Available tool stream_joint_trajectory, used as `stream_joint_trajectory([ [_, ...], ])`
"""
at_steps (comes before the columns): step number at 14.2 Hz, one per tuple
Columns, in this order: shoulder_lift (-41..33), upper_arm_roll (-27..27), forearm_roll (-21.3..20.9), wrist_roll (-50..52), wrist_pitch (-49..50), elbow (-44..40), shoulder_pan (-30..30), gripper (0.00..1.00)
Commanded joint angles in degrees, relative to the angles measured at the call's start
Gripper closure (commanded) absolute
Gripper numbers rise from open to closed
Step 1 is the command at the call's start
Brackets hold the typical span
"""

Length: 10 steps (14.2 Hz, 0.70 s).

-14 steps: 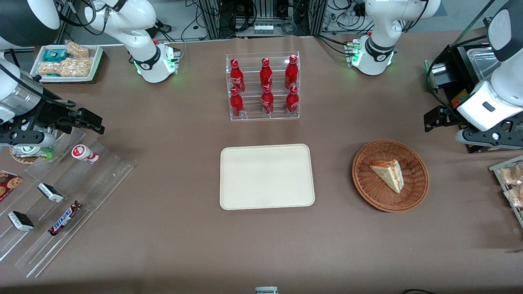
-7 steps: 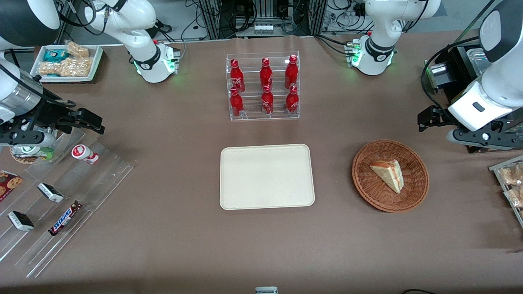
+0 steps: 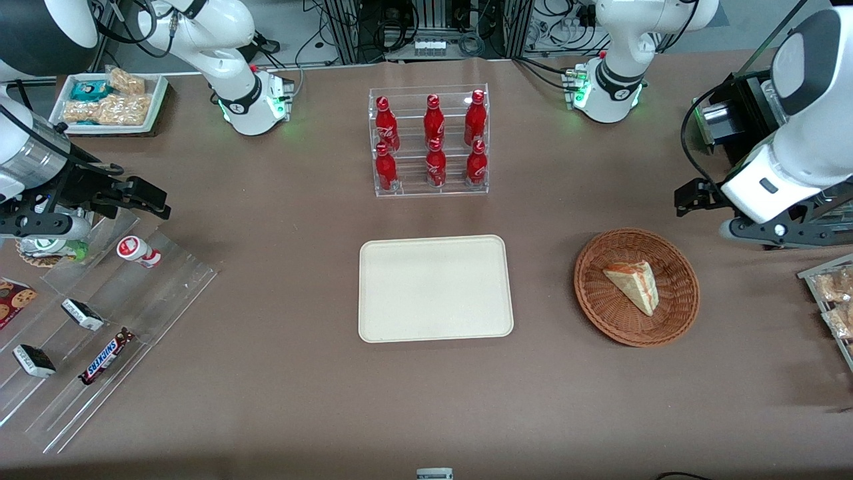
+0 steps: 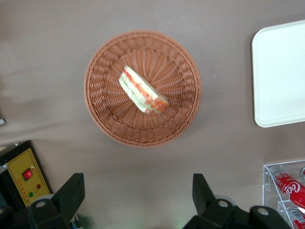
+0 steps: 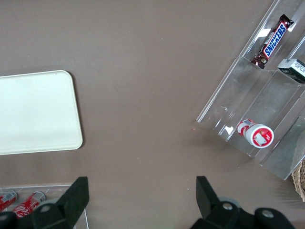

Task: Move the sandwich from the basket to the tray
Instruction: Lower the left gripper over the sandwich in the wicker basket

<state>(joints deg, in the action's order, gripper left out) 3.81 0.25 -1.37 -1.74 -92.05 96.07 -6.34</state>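
The sandwich (image 3: pixel 633 284), a pale wedge with red and green filling, lies in the round wicker basket (image 3: pixel 600 310). Both show in the left wrist view, the sandwich (image 4: pixel 142 90) near the middle of the basket (image 4: pixel 102 117). The cream tray (image 3: pixel 436 288) lies bare beside the basket, toward the parked arm's end; its corner shows in the left wrist view (image 4: pixel 281 76). My left gripper (image 3: pixel 690 198) is open and empty, held above the table just farther from the front camera than the basket and toward the working arm's end. Its two fingers (image 4: pixel 71 193) stand wide apart.
A clear rack of red cola bottles (image 3: pixel 430 143) stands farther from the front camera than the tray. A black box (image 3: pixel 740 133) and a tray of bagged snacks (image 3: pixel 833 300) sit at the working arm's end. Clear snack shelves (image 3: pixel 100 327) lie at the parked arm's end.
My left gripper has moved toward the basket, a little more toward the table's middle. The sandwich, basket and tray have not moved.
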Motion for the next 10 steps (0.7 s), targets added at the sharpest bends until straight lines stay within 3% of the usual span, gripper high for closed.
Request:
stream_joint_trajectory([
  [1, 3.0, 0.3, -0.4, 1.3, -1.8, 1.6, -0.4, 0.0],
  [6, 3.7, 0.5, -0.6, 1.8, -24.3, 17.8, 0.0, 0.0],
  [10, 4.9, 0.5, -0.9, 13.2, -39.4, 26.9, -0.1, 0.0],
])
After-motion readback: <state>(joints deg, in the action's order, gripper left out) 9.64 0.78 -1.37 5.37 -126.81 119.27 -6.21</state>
